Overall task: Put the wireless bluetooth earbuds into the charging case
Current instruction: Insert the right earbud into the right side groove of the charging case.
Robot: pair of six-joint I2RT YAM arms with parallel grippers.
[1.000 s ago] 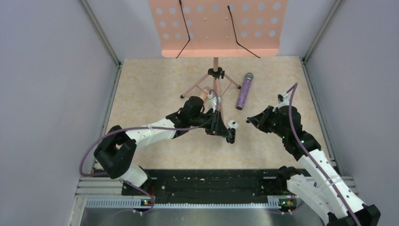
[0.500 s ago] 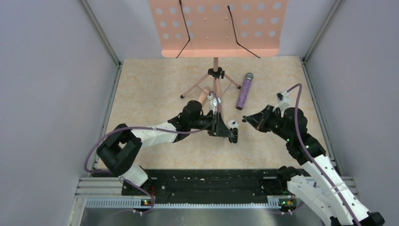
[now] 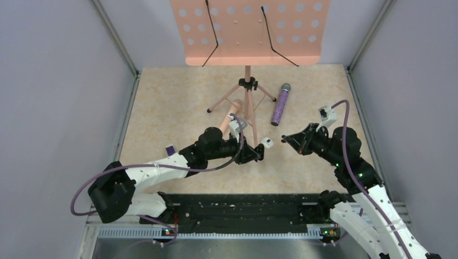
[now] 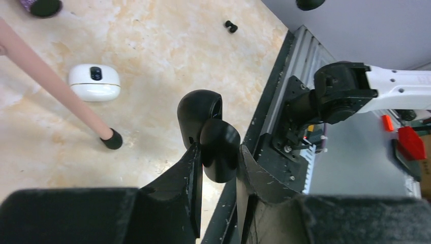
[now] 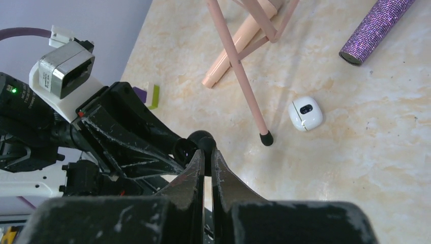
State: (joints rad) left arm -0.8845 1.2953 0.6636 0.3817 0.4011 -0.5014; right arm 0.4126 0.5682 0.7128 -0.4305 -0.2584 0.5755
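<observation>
The left end effector (image 4: 217,155) is clamped on the small smooth black oval charging case (image 4: 211,127), whose lid stands hinged open (I see both halves from the left wrist). The right end effector (image 5: 207,155) is fully closed, with a small black earbud between its fingers. The small white rounded plastic earbud case (image 3: 267,142) lies on the beige marbled surface (image 3: 178,102), near the black foot of the pink music stand leg (image 5: 239,76).
</observation>
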